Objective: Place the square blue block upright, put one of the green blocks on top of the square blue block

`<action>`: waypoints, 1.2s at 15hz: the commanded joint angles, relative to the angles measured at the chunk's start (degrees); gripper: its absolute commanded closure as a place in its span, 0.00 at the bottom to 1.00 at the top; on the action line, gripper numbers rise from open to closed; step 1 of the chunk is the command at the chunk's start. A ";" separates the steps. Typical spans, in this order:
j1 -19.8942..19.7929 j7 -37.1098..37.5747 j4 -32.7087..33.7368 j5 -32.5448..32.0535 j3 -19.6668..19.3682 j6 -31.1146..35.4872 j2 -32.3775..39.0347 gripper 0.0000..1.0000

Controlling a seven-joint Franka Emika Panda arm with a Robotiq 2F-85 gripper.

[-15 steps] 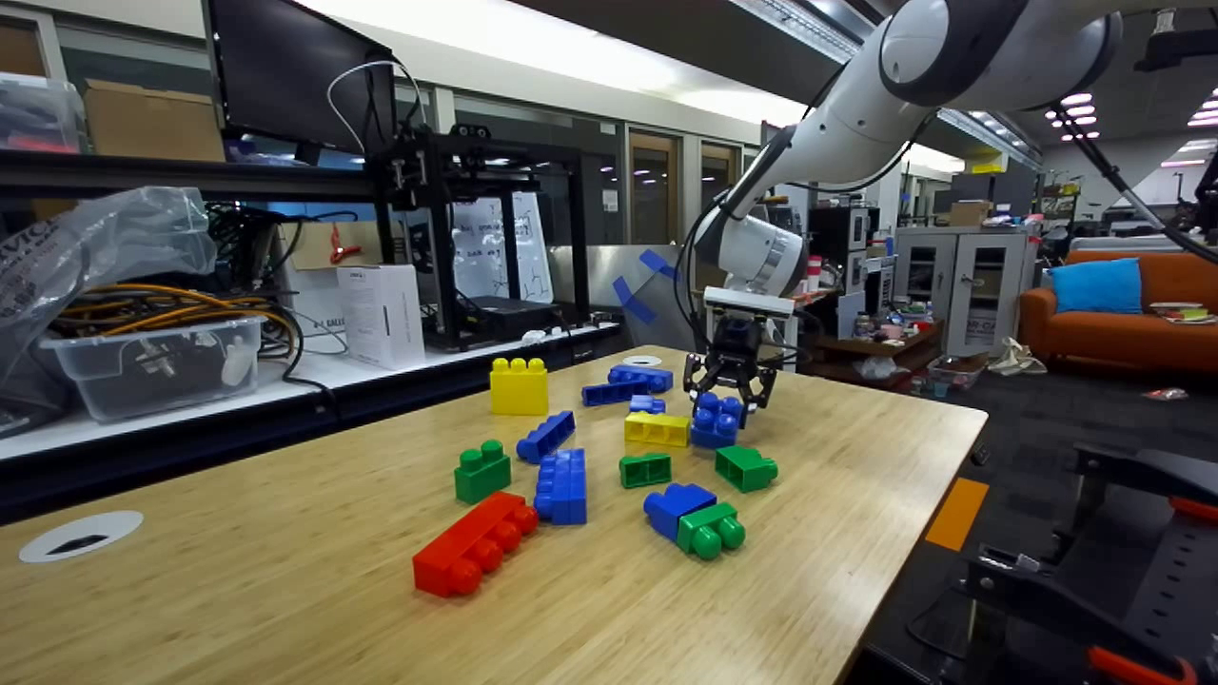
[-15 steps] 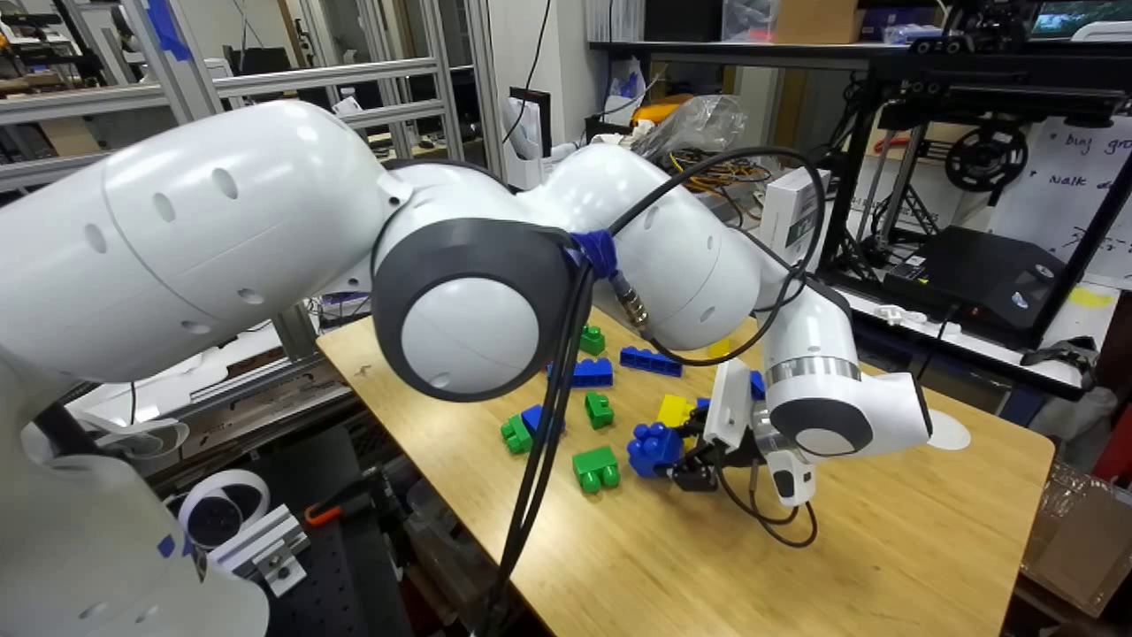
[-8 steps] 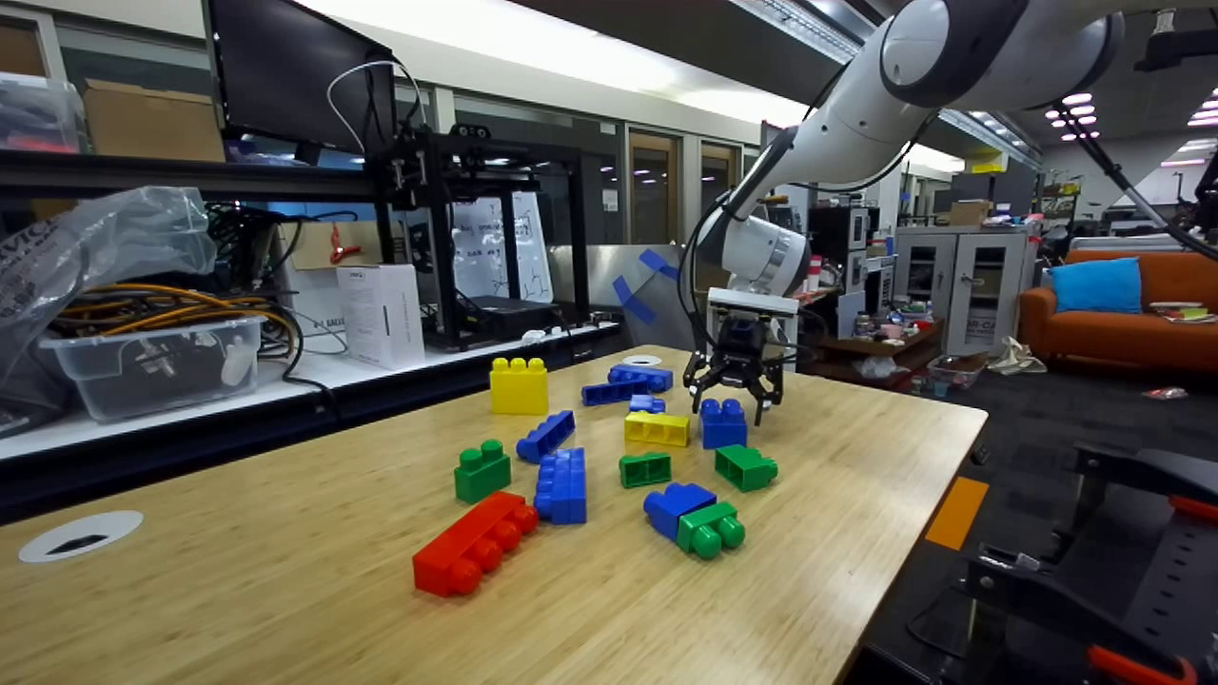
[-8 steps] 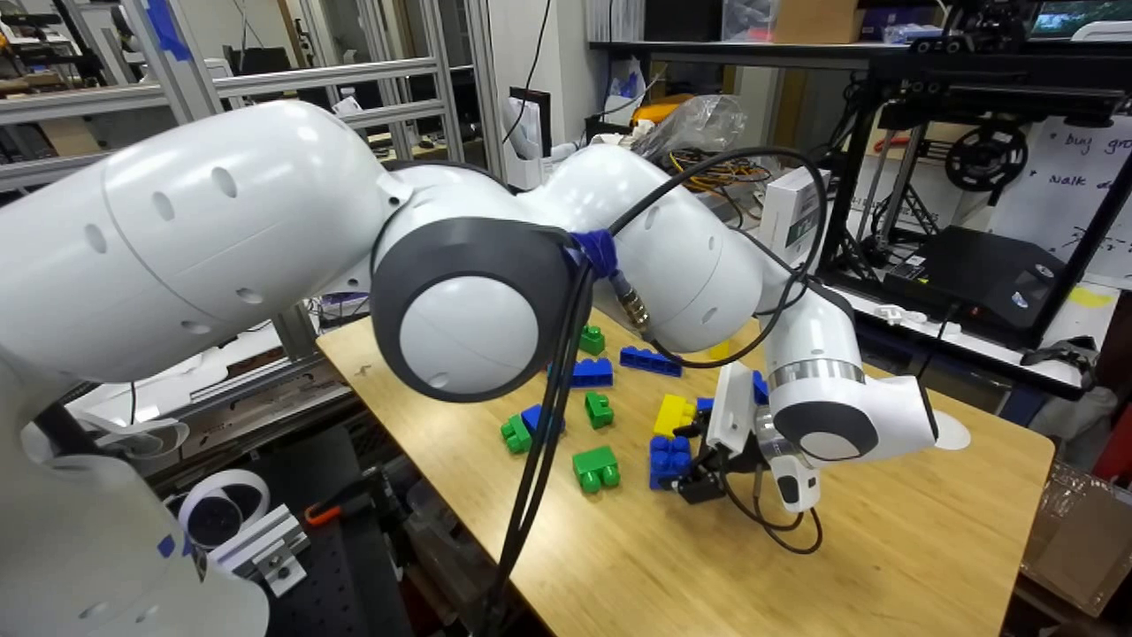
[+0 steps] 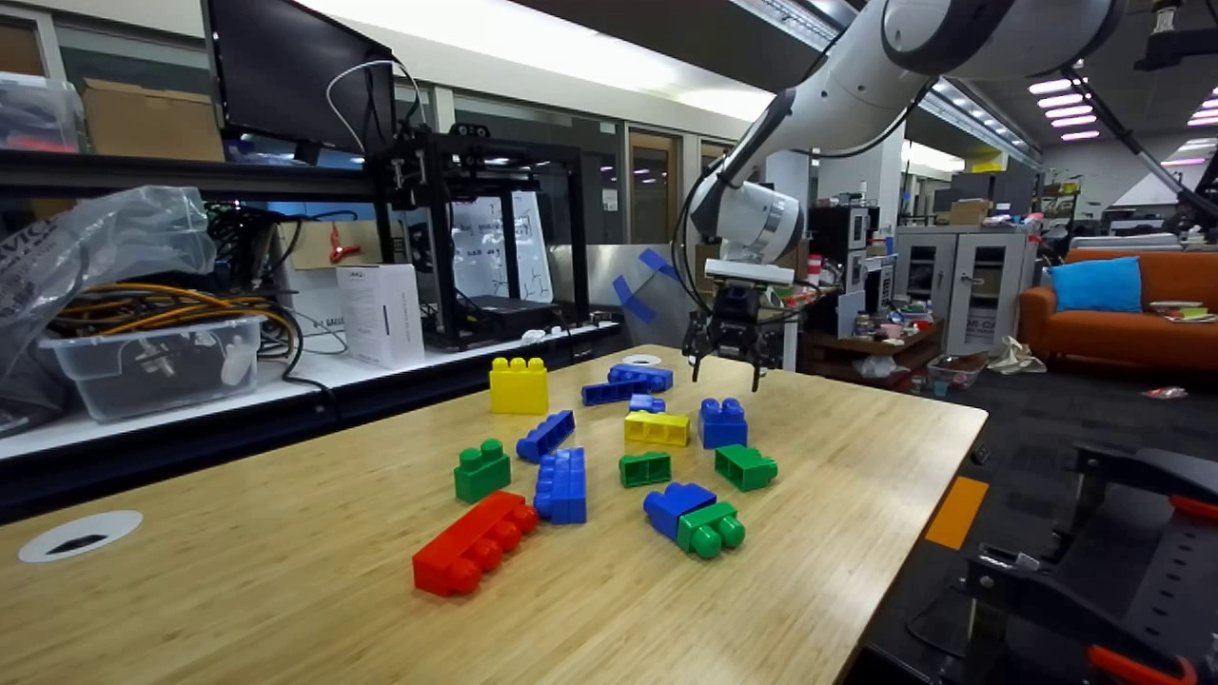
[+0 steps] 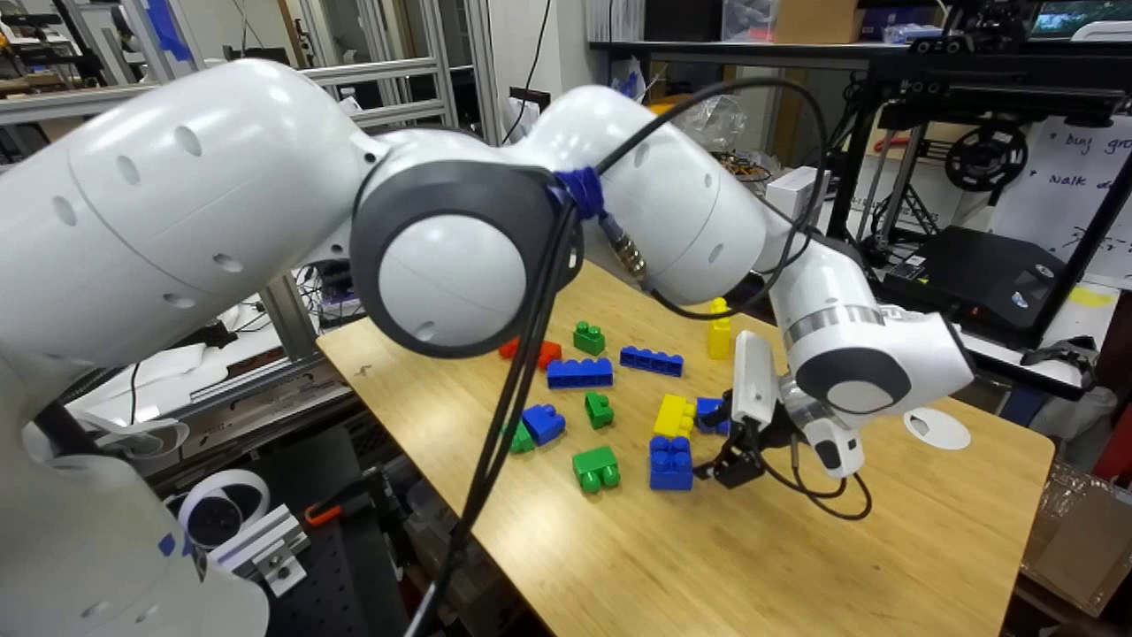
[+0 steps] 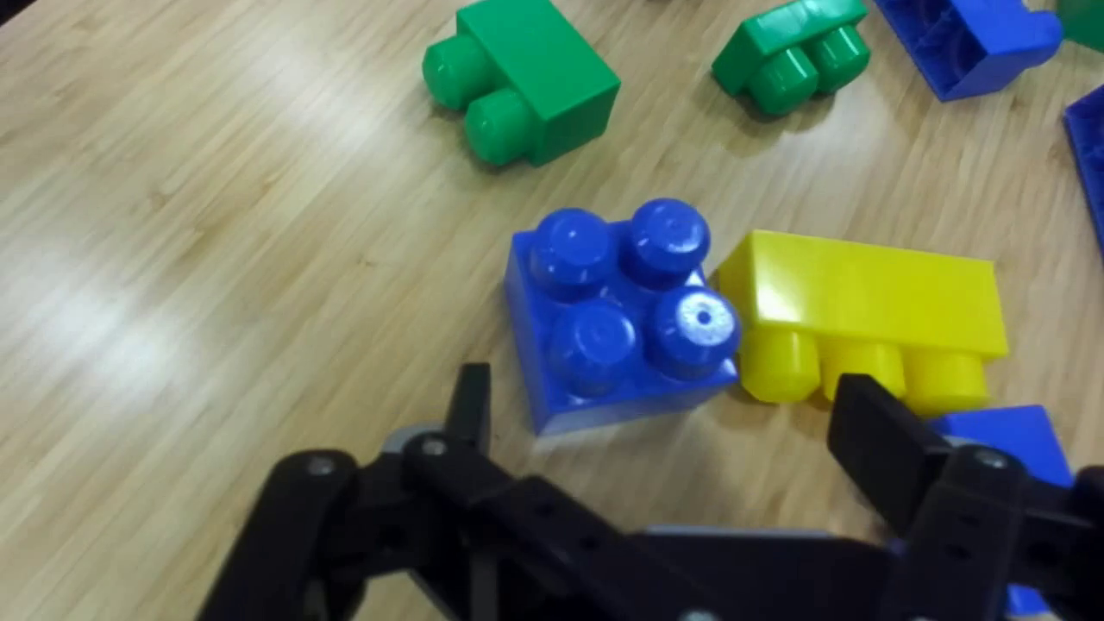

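Note:
Studs up, the square blue block [image 5: 723, 425] [image 6: 671, 464] [image 7: 595, 336] stands flat on the table, touched by nothing of mine. My gripper [image 5: 726, 382] [image 7: 664, 379] hangs a little above and behind it, fingers spread wide with only air between them. Nearby a small low green block [image 7: 789, 52] [image 5: 646, 470] [image 6: 599, 410] lies on its side. A chunkier green brick [image 7: 552, 78] [image 5: 745, 467] [image 6: 596, 467] also lies tipped over, closer to the blue block. Farther off, another green brick [image 5: 482, 473] [image 6: 588, 338] rests studs up.
A yellow brick [image 7: 871, 293] [image 5: 657, 430] lies close beside the square blue block. A blue brick joined to a green one [image 5: 680, 509], a long red brick [image 5: 471, 547], an upright yellow brick [image 5: 519, 388] and several longer blue bricks [image 5: 561, 485] are spread around.
A second ago the square blue block was tilted between my fingers. The fingers then opened, the block settled flat with studs up, and the gripper rose and drew back from it.

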 commanded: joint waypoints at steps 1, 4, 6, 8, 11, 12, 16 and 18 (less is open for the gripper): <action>2.59 -4.42 -7.73 -3.92 -1.73 5.22 -9.40 0.00; 4.92 -7.61 -13.34 -7.98 -1.74 9.20 -17.91 0.00; 6.51 -10.23 -18.10 -10.81 -1.49 12.04 -23.50 0.00; 8.16 -13.32 -23.14 -13.85 -1.14 14.29 -28.61 0.00; 10.02 -19.20 -31.94 -18.25 -0.53 16.63 -35.72 0.00; 10.56 -21.17 -35.06 -19.58 -0.23 16.86 -38.30 0.00; 11.92 -29.08 -47.25 -25.37 0.60 18.74 -47.32 0.00; 12.13 -33.52 -51.84 -28.00 1.05 18.97 -50.86 0.00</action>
